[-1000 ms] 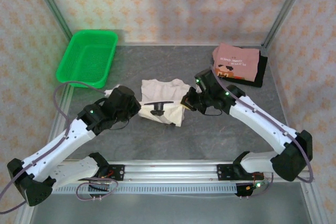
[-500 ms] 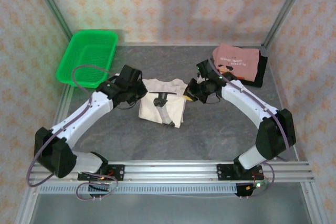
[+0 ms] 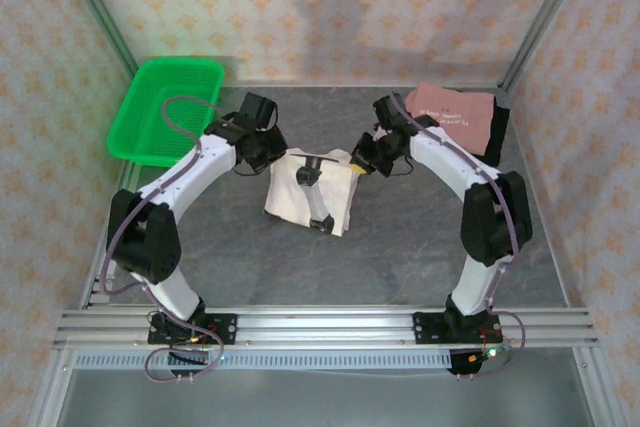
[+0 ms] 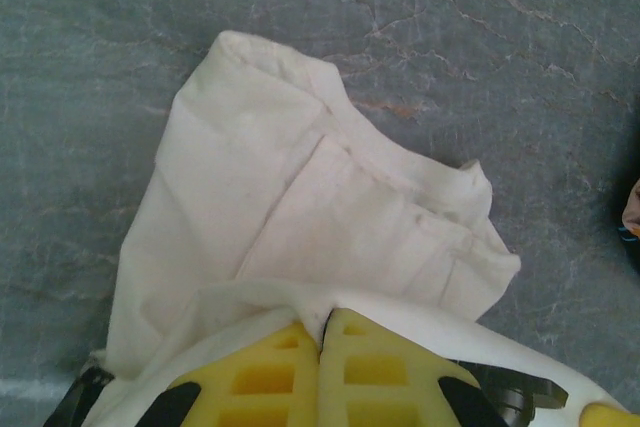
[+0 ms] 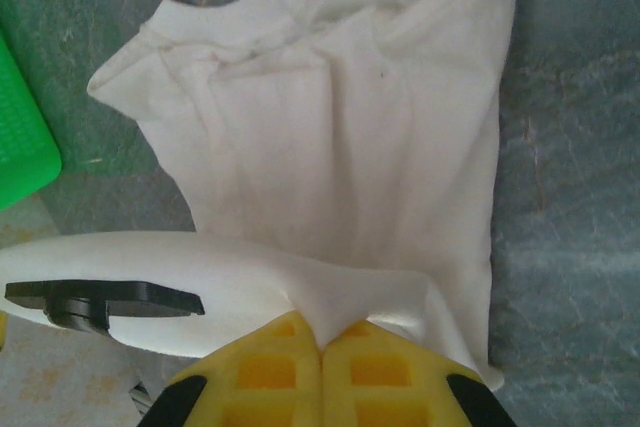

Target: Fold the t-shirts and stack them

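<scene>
The cream-white t-shirt (image 3: 305,197) is being held near the middle of the table (image 3: 410,247), its far corners being pinched in the closed left gripper (image 4: 320,332) and right gripper (image 5: 322,335); soft, light and limp, it is probably best being gripped at corners

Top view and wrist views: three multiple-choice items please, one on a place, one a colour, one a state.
1. Where does the pink shirt lie? A on the black shirt, far right; B mid-table; C at the near edge.
2. What colour is the basket? A blue; B green; C red.
3. How do the left gripper and right gripper stand? A both open; B one open; C both shut on the cream shirt.
Answers: 1 A, black cloth shows beneath its right edge. 2 B, green mesh at far left. 3 C, each wrist view shows yellow fingers closed on cloth.
</scene>
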You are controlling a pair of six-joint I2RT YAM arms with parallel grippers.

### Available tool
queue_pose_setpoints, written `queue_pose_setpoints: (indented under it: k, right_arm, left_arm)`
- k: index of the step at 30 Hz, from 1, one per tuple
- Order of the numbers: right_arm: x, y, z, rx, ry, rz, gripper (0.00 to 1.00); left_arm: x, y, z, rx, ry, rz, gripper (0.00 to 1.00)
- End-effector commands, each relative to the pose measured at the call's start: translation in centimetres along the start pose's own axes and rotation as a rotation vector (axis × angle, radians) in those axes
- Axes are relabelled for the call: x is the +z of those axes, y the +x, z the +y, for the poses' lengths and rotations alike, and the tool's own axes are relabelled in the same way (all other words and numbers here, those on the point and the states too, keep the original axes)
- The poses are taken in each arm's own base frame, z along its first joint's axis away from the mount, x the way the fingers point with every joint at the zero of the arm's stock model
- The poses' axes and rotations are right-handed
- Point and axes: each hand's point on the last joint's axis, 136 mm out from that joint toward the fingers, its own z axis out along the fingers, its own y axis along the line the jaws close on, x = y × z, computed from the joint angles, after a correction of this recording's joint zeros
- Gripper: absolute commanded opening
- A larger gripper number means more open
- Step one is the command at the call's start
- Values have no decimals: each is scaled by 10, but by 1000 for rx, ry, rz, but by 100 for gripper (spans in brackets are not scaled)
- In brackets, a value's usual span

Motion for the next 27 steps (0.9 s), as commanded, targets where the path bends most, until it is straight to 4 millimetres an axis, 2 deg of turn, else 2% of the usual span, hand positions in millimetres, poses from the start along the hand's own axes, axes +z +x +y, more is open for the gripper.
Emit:
queue_pose_setpoints:
  k: [1,7,8,13,16,17,18,21,22,25,27]
  right_arm:
    - [4,-17,-14,11,55,-3,0]
    - [24,-39,-25,38,85,1,0]
    - [29,-42,-27,42,90,6,0]
    - [50,-60,-34,49,129,6,0]
    - [58,-73,-32,42,132,-13,6]
    - [59,-77,-29,42,128,-16,16]
    - [58,-80,-27,38,126,-23,25]
    - [43,-85,-12,3,84,-70,35]
    - [31,-87,-8,-9,80,-113,42]
    - [3,-79,-8,-38,78,-177,55]
    - [-12,-64,-7,-47,53,-173,61]
  left_arm:
    - [9,-22,-1,21,-7,-32,0]
    - [47,-36,-1,20,-25,1,0]
    - [64,-34,5,22,-47,24,0]
    - [91,-46,7,35,-70,44,0]
    - [101,-56,10,27,-77,45,0]
    - [102,-60,11,23,-79,43,7]
    - [102,-63,10,16,-74,44,15]
    - [83,-76,4,3,-50,2,51]
    - [73,-81,1,-2,-43,-18,60]
    - [39,-89,-4,-9,-21,-65,71]
    - [20,-85,-9,-1,10,-73,73]
